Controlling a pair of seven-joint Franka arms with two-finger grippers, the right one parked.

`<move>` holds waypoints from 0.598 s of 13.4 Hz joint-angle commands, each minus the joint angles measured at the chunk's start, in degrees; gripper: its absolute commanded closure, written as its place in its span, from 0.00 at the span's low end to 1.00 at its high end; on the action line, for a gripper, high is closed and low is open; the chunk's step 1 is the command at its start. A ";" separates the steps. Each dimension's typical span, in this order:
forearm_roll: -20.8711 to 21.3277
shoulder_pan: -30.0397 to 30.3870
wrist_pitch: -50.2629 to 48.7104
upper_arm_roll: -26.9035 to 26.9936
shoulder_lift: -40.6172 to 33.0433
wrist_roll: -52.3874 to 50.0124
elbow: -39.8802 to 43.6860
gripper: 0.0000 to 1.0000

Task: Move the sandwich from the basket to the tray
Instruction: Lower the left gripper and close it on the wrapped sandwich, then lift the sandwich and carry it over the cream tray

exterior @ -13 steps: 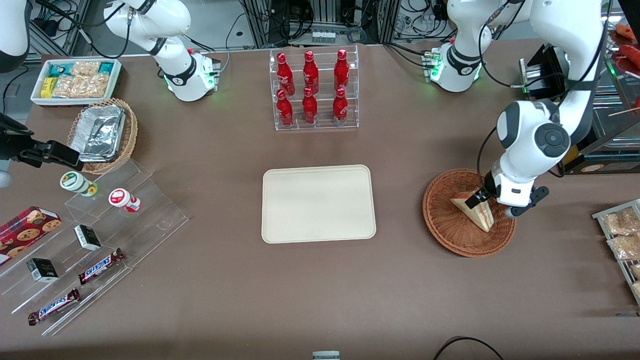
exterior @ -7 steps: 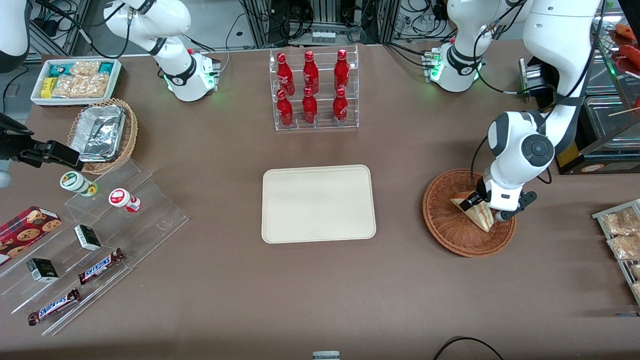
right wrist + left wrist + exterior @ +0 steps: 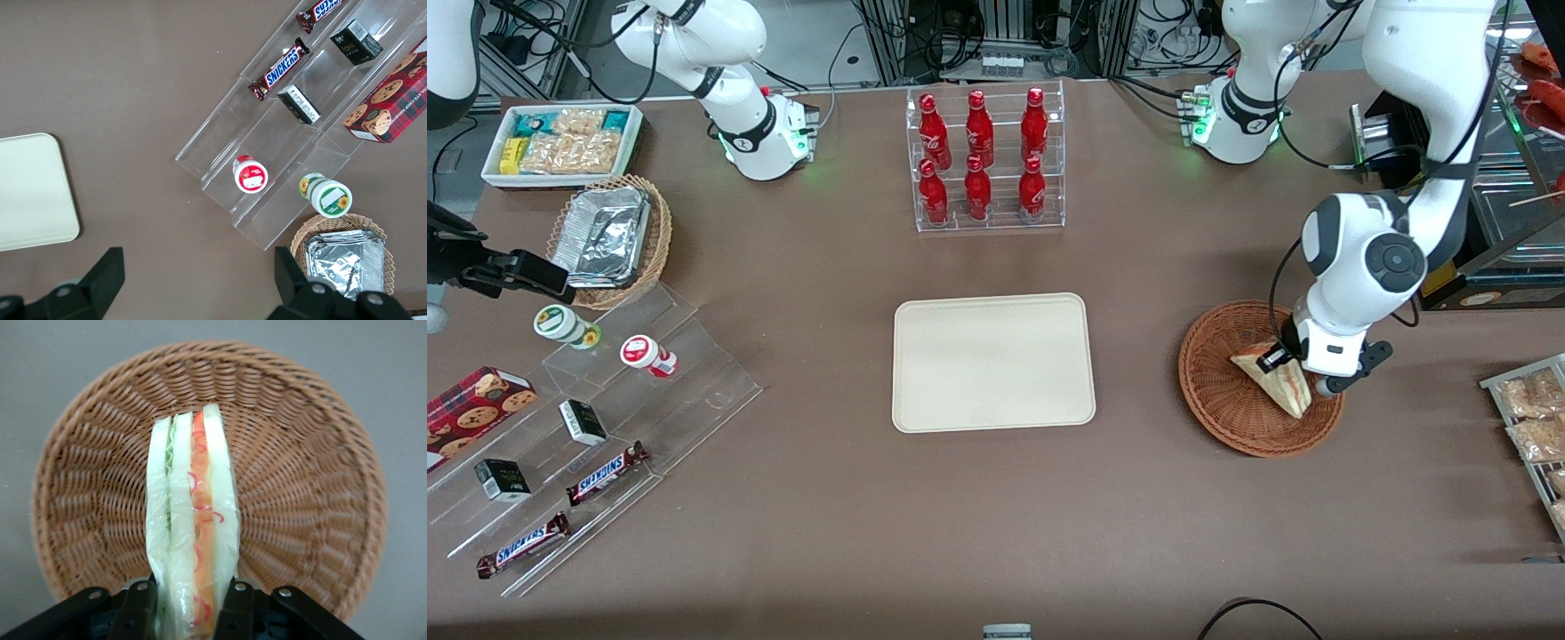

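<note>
The sandwich [image 3: 1272, 380], a pale wedge in clear wrap with red, orange and green filling, stands on edge in the round reddish-brown woven basket [image 3: 1214, 404]. My left gripper [image 3: 1282, 360] is over the basket, shut on the sandwich. In the left wrist view its black fingers [image 3: 233, 607] press both bread faces of the sandwich [image 3: 193, 520], and the gripper [image 3: 189, 613] has the basket [image 3: 300, 473] below it. The cream tray [image 3: 992, 362] lies bare at mid-table, beside the basket toward the parked arm's end.
A clear rack of red bottles [image 3: 985, 160] stands farther from the front camera than the tray. Packets on a rack [image 3: 1534, 418] lie at the working arm's end. Toward the parked arm's end are clear steps with snacks [image 3: 605, 409] and a tan basket of foil containers [image 3: 609, 240].
The left arm's wrist has shifted slightly over the basket. The sandwich has hardly moved and stays between the fingers.
</note>
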 commanded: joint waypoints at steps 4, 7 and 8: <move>1.89 -10.28 -23.58 -0.22 0.51 -1.66 24.49 1.00; 1.89 -18.37 -23.41 -0.31 4.11 -3.49 30.49 1.00; 1.89 -21.53 -22.97 -0.31 5.86 -4.64 31.98 1.00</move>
